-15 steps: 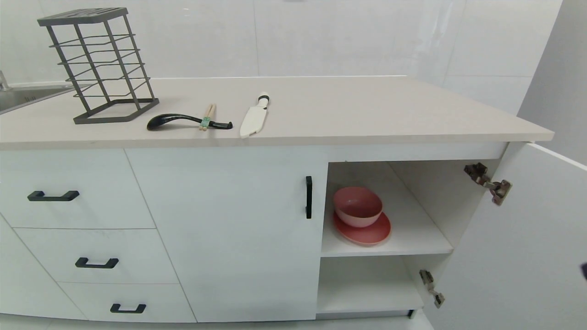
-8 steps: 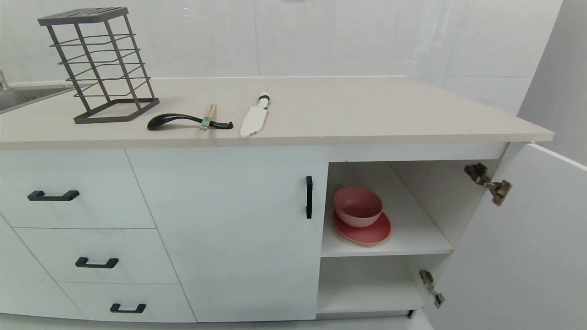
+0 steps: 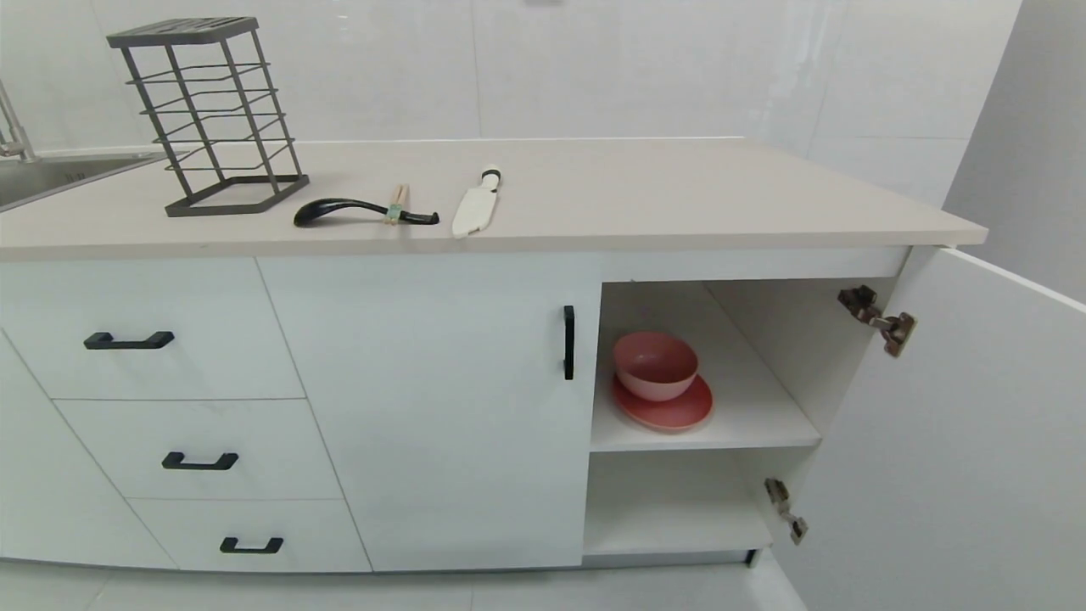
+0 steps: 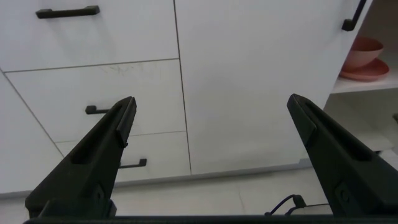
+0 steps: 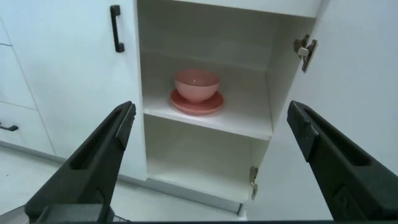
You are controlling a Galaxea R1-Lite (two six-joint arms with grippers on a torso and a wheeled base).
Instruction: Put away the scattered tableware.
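Tableware sits in two spots. On the desk (image 3: 679, 195) you have a black spoon (image 3: 339, 210) lying near the front edge. The chopsticks (image 3: 396, 204) lie across its handle and touch it. A white knife (image 3: 473, 208) lies just beside the handle's end, on the robot's right, with its tip toward the front edge. A wire rack (image 3: 212, 119) stands upright to the left of the spoon, near the sink (image 3: 51, 174).

Below the desk, the right-hand door (image 3: 959, 441) stands wide open. On the upper shelf (image 3: 764, 424) a pink bowl (image 3: 655, 365) rests upright on a red plate (image 3: 670, 412) (the pair sits toward the shelf's left side, close to the closed door's black handle (image 3: 568, 342)). The lower shelf is bare white board.

Your left tool (image 4: 211, 102) has its fingers spread wide apart, holding nothing, and faces the drawers (image 4: 93, 87) and the closed door. Your right tool (image 5: 211, 109) is likewise spread wide and holds nothing. It is pointed at the open cupboard, well apart from the bowl and plate.
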